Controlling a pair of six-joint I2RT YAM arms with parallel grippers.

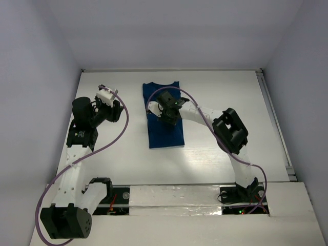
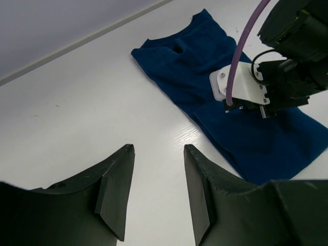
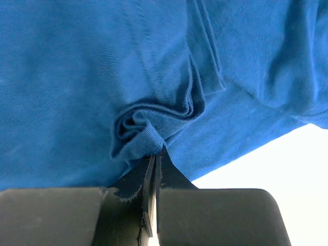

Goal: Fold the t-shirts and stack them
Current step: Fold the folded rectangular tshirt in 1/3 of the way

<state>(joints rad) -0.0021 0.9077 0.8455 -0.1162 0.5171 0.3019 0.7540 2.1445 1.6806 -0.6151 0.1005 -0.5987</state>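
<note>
A dark blue t-shirt (image 1: 163,130) lies folded into a long strip at the table's middle, collar at the far end. Its print is hidden. My right gripper (image 1: 169,114) is over the strip's middle and shut on a bunched fold of the shirt (image 3: 141,136). The shirt also shows in the left wrist view (image 2: 189,72), with the right gripper (image 2: 246,105) on it. My left gripper (image 1: 108,97) is open and empty above bare table to the left of the shirt; its fingers (image 2: 115,189) frame only white table.
The white table (image 1: 230,97) is boxed in by pale walls at the back and sides. A rail (image 1: 277,128) runs along the table's right edge. Purple cables (image 1: 120,133) loop from both arms.
</note>
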